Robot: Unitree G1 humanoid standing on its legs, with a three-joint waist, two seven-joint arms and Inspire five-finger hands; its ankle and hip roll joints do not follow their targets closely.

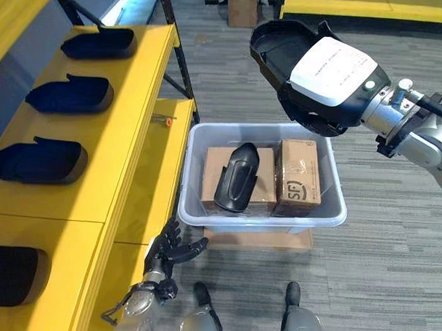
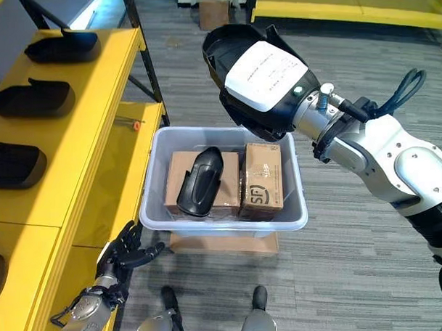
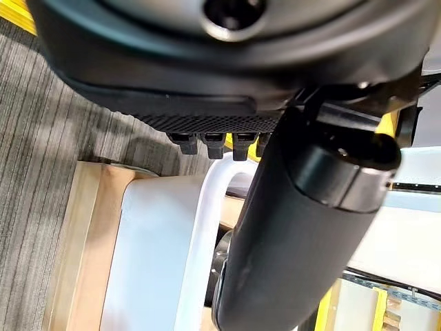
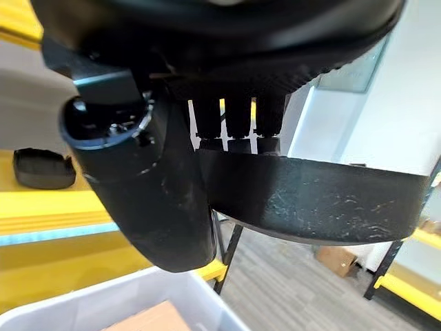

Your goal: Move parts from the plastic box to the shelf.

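Part point(image 2: 265, 80), a black shell, is up in the right hand point(image 4: 234, 114), fingers curled over its rim, held above the box point(image 2: 295, 219). Shelf point(image 1: 111, 133) lies well to its left, its long axis pointing away from the robot. Left hand point(image 1: 169, 248) hangs spread and empty by the box's near corner.

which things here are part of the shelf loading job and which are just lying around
Job: black part gripped in the right hand; another black part in the plastic box; yellow shelf with parts placed.
Lying about: cardboard boxes; idle left hand.
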